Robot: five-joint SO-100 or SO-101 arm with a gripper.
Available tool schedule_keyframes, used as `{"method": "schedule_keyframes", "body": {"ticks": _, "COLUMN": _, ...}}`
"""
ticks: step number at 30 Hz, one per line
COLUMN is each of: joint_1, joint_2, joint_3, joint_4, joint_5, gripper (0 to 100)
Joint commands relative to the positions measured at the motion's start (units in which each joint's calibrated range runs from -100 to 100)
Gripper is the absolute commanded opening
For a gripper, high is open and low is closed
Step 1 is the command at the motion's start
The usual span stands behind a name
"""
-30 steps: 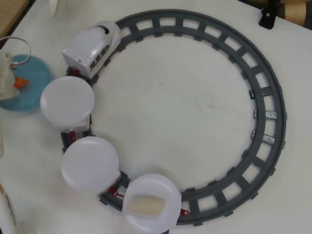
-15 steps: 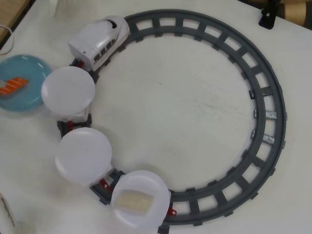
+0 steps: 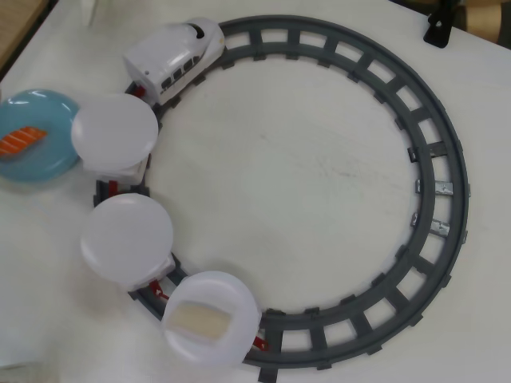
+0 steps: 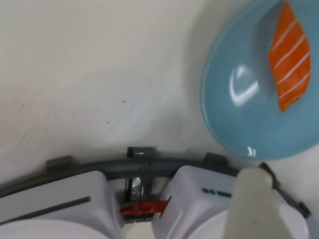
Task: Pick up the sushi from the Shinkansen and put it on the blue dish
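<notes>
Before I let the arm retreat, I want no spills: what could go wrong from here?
The white plate of the first car overlaps the blue dish, so a moving Shinkansen could nudge it. The sushi lies near the dish's middle but might slide off if bumped.

Even, bright light falls from above on the white worktop point(image 3: 303, 159), with faint shadows under the track point(image 3: 447, 159). The overhead view is soft and slightly washed out. In the wrist view, glare spots sit on the blue dish point(image 4: 239, 89), and the near foreground blurs.
</notes>
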Motion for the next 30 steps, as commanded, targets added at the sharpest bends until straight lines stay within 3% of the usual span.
{"method": "schedule_keyframes", "body": {"ticks": 1, "joint_1": 0.44, "joint_2": -15.75, "joint_3": 14.49, "joint_4": -5.9, "joint_5": -1.65, "gripper": 28}}
{"method": "schedule_keyframes", "body": {"ticks": 14, "joint_1": -4.4, "joint_2": -57.06, "joint_3": 83.92, "joint_4": -46.49, "joint_5": -5.05, "gripper": 28}}
{"method": "schedule_keyframes", "body": {"ticks": 21, "joint_1": -5.63, "joint_2": -73.49, "joint_3": 102.41, "joint_4": -49.38, "joint_5": -4.84, "gripper": 27}}
{"method": "schedule_keyframes", "body": {"ticks": 30, "joint_1": -5.63, "joint_2": -86.34, "joint_3": 112.42, "joint_4": -48.87, "joint_5": -4.58, "gripper": 27}}
